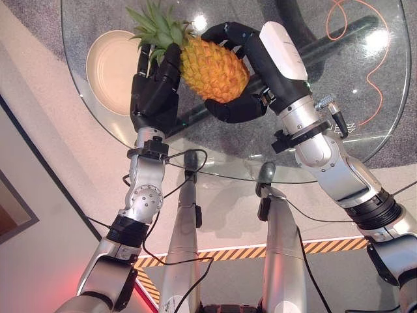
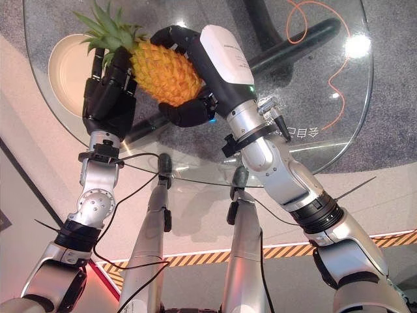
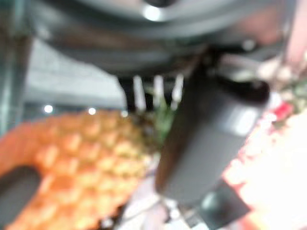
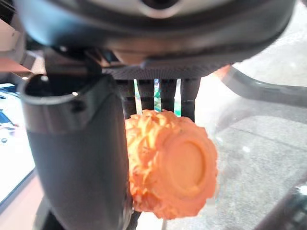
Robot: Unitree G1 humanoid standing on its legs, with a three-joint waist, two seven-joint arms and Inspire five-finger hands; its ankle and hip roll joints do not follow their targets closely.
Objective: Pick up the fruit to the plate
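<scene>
An orange pineapple (image 1: 212, 68) with a green leafy crown (image 1: 156, 25) hangs above the round glass table (image 1: 365, 130), held between both hands. My right hand (image 1: 254, 59) is curled round its body, fingers over the top and thumb (image 1: 234, 107) underneath; the right wrist view shows the fruit's butt end (image 4: 172, 177) against the thumb. My left hand (image 1: 155, 88) stands upright at the crown end, fingers straight against the leaves and the fruit's shoulder. The cream plate (image 1: 111, 68) lies on the glass just left of the left hand.
An orange cable (image 1: 374, 59) loops under the glass at the far right. The table's dark base bar (image 1: 326, 45) runs beneath the glass. The near rim of the table curves across in front of my wrists.
</scene>
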